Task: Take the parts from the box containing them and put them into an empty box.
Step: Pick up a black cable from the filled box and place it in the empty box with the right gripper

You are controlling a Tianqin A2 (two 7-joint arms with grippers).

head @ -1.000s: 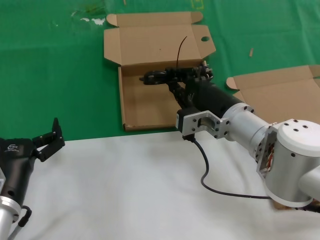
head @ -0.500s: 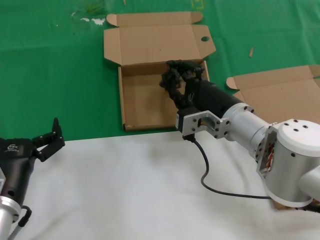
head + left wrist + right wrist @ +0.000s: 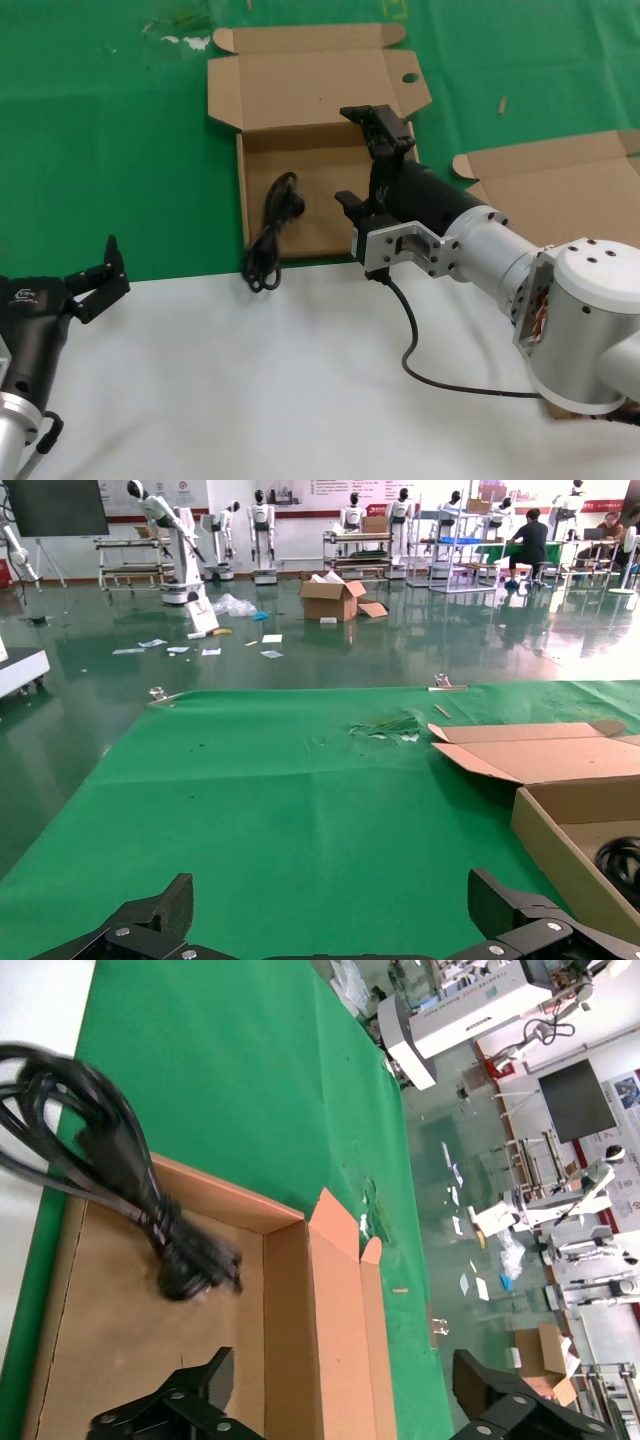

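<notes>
The desk is covered with a green cloth at the far side and a white sheet at the near side. On the green part, in the middle, lies the empty box, a shallow cardboard mailer with its hinged lid folded back flat; a round finger hole goes through the right corner of the lid. At the right edge of the head view a second cardboard box shows its plain open lid, and the rest of it is hidden behind the right arm. This arm reaches forward over the right part of the empty box, and the right hand has its two fingers spread wide and holds nothing. One part, a black power cable in a long looped bundle, lies across the near left corner of the empty box: its far end with the plug is inside on the box floor, and its near loops hang over the front wall and reach the edge of the white sheet. In the right wrist view the cable looks blurred. The left hand is low at the left over the white sheet, well apart from the boxes, with its fingers wide and empty.
</notes>
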